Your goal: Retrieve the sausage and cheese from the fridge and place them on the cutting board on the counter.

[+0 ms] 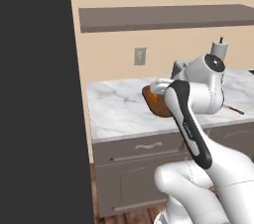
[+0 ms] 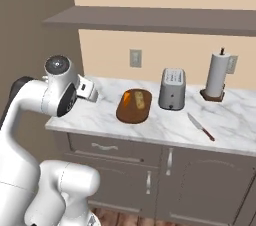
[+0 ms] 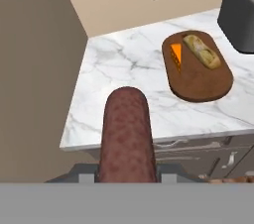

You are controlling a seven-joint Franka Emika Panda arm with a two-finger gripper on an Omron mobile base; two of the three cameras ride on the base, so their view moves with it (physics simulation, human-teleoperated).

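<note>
Closest to the hand camera, the sausage [image 3: 126,136] stands out from the gripper [image 3: 126,176], a dark reddish-brown cylinder pinched between the two fingers, whose dark tips are just visible at either side of its base. It is held in the air above the near left corner of the counter [image 3: 124,69], clear of the surface. In the right base view the gripper [image 2: 86,90] sits at the end of the bent arm, over the counter's left end.

Further along, the cutting board [image 3: 201,77] lies flat on the white marble, an oval of dark brown wood, well apart from the sausage. Resting on it are the cheese [image 3: 176,55], a small orange wedge toward the board's left edge, and a tan-yellow lumpy food item [image 3: 202,50] just beside it on the far half of the board. The two do not appear to touch.

Beyond the board, a grey toaster [image 2: 172,89] stands upright, close to the board's right side. A knife [image 2: 201,126] lies flat on the marble to the right of it, and a paper towel roll [image 2: 217,76] stands on its holder near the wall. A wall outlet [image 2: 135,58] sits above the board, under a brown wall shelf [image 2: 160,19].
</note>
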